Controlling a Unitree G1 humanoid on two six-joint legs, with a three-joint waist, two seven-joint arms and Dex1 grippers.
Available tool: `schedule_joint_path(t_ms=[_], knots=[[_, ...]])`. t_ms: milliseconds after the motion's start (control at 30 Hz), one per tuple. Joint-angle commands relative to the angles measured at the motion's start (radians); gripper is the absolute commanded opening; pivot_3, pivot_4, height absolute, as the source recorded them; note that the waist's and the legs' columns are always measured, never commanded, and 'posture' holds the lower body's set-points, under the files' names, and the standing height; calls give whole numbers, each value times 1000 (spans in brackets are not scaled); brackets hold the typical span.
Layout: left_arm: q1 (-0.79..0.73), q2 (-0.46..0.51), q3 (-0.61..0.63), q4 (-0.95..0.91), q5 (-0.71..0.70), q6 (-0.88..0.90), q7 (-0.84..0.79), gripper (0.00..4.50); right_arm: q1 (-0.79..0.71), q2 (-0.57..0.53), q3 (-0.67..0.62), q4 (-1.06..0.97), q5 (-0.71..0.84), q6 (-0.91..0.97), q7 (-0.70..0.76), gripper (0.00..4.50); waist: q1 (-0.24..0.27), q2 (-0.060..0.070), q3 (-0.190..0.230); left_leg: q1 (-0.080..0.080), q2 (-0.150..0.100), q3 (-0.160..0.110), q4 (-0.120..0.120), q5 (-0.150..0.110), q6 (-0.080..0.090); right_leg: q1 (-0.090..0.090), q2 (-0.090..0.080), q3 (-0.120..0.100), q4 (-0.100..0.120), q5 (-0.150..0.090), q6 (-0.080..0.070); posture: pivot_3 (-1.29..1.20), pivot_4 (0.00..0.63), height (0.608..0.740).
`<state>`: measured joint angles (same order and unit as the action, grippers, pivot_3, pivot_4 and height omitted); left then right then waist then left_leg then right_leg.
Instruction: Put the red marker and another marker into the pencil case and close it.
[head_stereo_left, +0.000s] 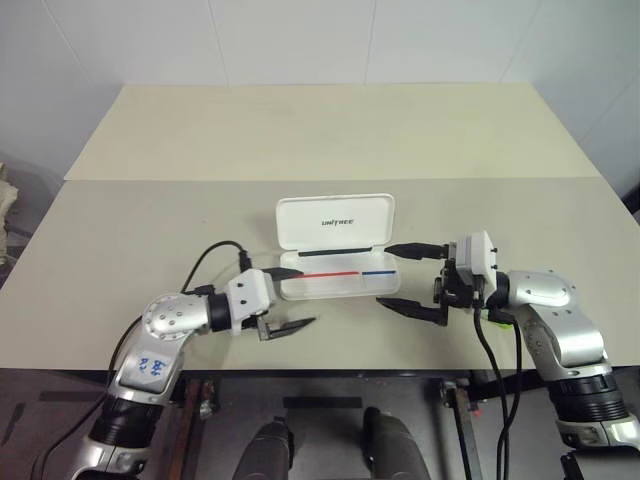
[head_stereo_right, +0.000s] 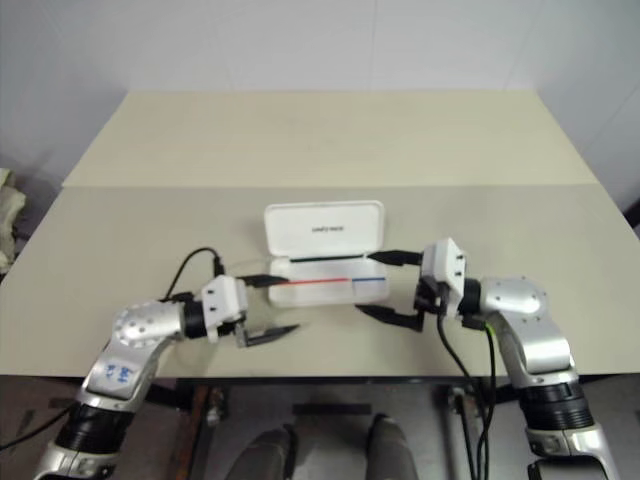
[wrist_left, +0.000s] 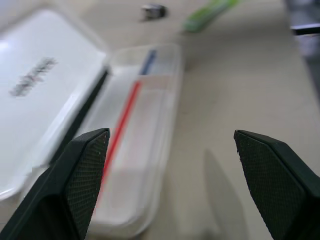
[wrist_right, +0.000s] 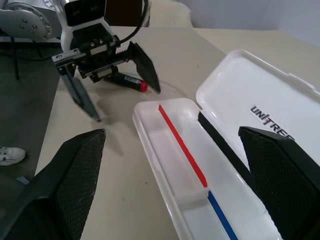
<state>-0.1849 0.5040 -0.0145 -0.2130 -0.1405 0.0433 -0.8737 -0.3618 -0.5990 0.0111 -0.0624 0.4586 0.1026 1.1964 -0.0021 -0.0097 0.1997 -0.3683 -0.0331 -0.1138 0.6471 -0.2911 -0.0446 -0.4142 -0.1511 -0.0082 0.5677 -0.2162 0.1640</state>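
Left end effector low over the beige counter, fingers spread wide with nothing between them, pointing toward the left end of the pencil case. Red marker flat on the counter under and just behind that end effector, as seen from the right wrist, red tip toward the case, apart from its corner and outside it. Black cable looping over the counter beside the left wrist. Pencil case open in the middle, lid tilted up at the far side with the black lettering facing the robot, shallow tray nearer. Inside the tray a thin red line along the left part and a thin blue line on the right part; otherwise bare white plastic. Right end effector at the case's right end, fingers wide apart and holding nothing, one fingertip near the lid's corner, the other on the near side of the tray's corner. Beyond the right end of the case, in the left wrist view, a light-green marker flat on the counter, with a small grey block just beside it, both outside the case.
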Motion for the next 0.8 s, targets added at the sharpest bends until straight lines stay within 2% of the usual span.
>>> schedule_joint_path(t_ms=[33, 333, 433, 600, 800], knots=[[53, -8, 80, -97, -41, -30, 75, 4250, -33, 14, 14, -14, 5, 1, 4, 4500, 0, 0, 0, 0, 0, 0, 0, 0, 0, 0, 0, 0, 0, 0, 0, 0, 150, 740], [305, 15, 277, -218, -95, 1, 161, 4250, -63, 27, 30, -3, 9, 19, 11, 4500, -2, 0, 0, 0, 1, 0, 0, -2, -1, 0, 1, 0, -1, -1, -1, 0, 150, 740], [376, 25, 344, -175, -100, -30, 168, 4250, -68, 29, 32, 7, 10, 18, 20, 4500, -1, 0, 0, 1, 3, 1, 0, -2, -1, -1, 2, 0, 0, -2, -3, 0, 150, 740], [411, 29, 384, -78, -125, -61, 146, 4250, -73, 27, 32, 21, 5, 9, 37, 4500, 4, 0, 0, 0, 3, 1, 1, -3, -1, 0, 2, -1, -1, -2, -3, 0, 150, 740], [370, 46, 343, 98, -180, -29, 52, 4250, -70, 12, 23, 47, -2, -6, 64, 4500, 0, 0, 0, 1, 4, 2, 0, -3, -1, 0, 3, -1, -1, -2, -4, 0, 150, 740]])
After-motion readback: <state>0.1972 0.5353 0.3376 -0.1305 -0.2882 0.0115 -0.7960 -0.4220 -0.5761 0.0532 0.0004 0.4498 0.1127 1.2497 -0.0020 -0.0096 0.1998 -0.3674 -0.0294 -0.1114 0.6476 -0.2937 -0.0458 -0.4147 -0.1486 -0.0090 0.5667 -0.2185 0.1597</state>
